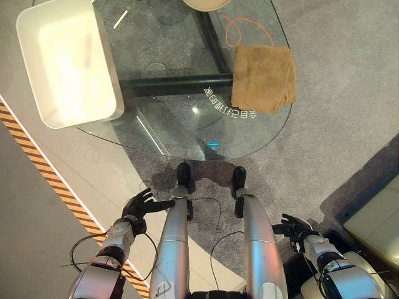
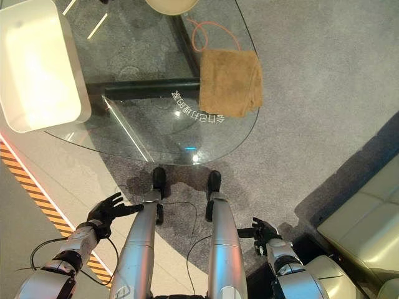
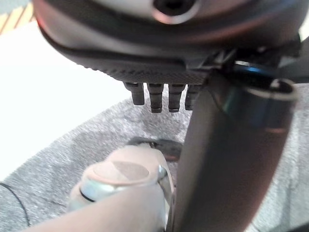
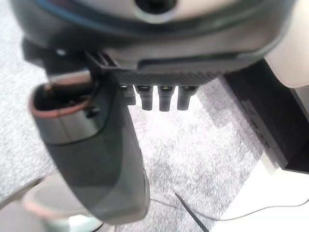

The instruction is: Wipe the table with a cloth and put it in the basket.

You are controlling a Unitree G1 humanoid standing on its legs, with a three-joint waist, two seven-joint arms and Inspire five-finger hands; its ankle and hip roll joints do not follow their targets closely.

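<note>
I hold both hands low, left hand and right hand, fingers relaxed and empty. Risk: reaching carelessly could drag the cloth off the worktop edge, missing the basket.

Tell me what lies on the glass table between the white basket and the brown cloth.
Bare glass in both eye views: nothing rests between the basket and the cloth; a dark bar of the table frame shows beneath.

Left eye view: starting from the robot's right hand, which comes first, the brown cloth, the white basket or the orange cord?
From the right hand, low on the right:
1. Brown cloth, on the glass table's right edge.
2. Orange cord, just beyond the cloth.
3. White basket, far across on the left.
</note>
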